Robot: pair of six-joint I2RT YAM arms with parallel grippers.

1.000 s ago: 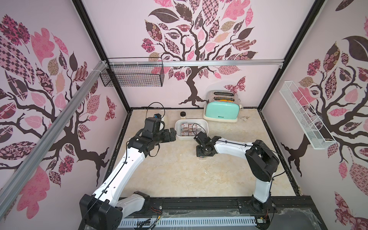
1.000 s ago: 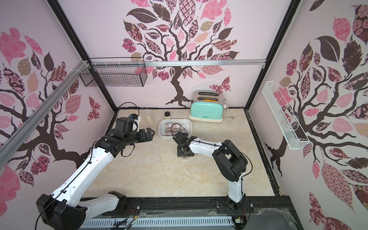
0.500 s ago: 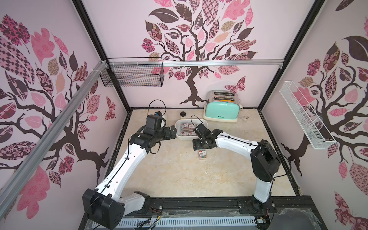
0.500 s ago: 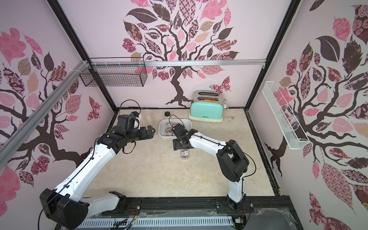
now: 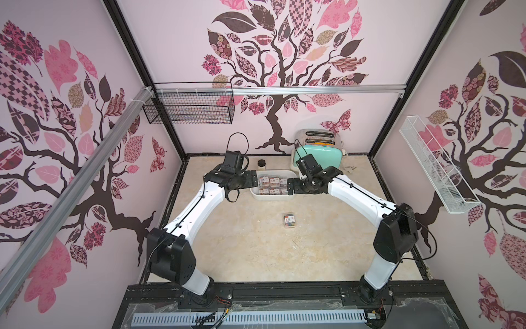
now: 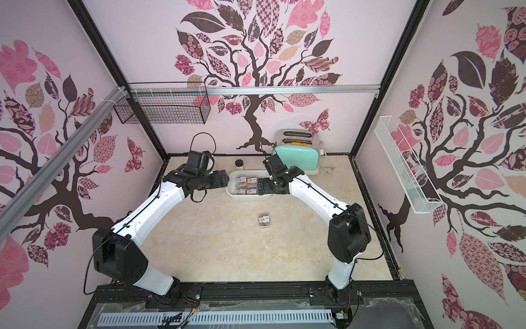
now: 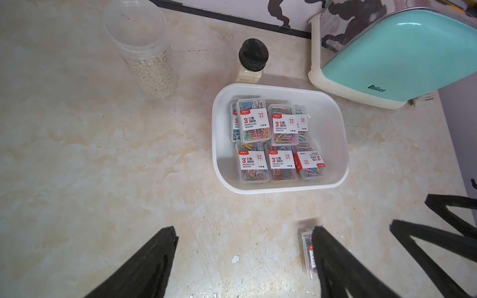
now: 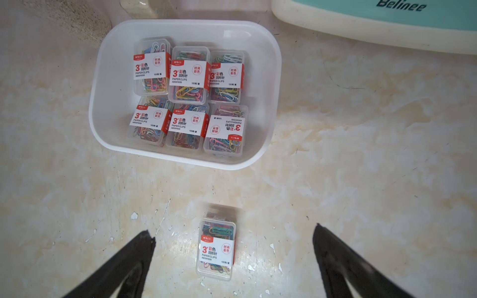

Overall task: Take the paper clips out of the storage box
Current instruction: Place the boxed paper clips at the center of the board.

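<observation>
The white storage box (image 5: pixel 270 197) (image 6: pixel 244 196) (image 7: pixel 222 144) (image 8: pixel 108 103) stands at the back of the table. It holds several clear cases of paper clips (image 7: pixel 254 123) (image 8: pixel 188 74) (image 5: pixel 271 183). One more case (image 5: pixel 289 220) (image 6: pixel 263 221) (image 8: pixel 216 249) lies flat on the table in front of the box. My right gripper (image 8: pixel 233 229) (image 5: pixel 291 186) hangs open above that case, not touching it. My left gripper (image 7: pixel 245 229) (image 5: pixel 253 179) is open and empty, raised near the box's left side. In the left wrist view a finger half hides the loose case (image 7: pixel 304 240).
A mint-green toaster (image 5: pixel 318 158) (image 7: pixel 402 59) stands right behind the box. A small black-lidded jar (image 5: pixel 261 163) (image 7: pixel 253 59) and a tall clear jar of grain (image 7: pixel 149 56) stand behind and left of it. Wire baskets hang on the walls.
The right gripper opened, left the case on the table and rose toward the box. The left arm swung right, closer to the box.
</observation>
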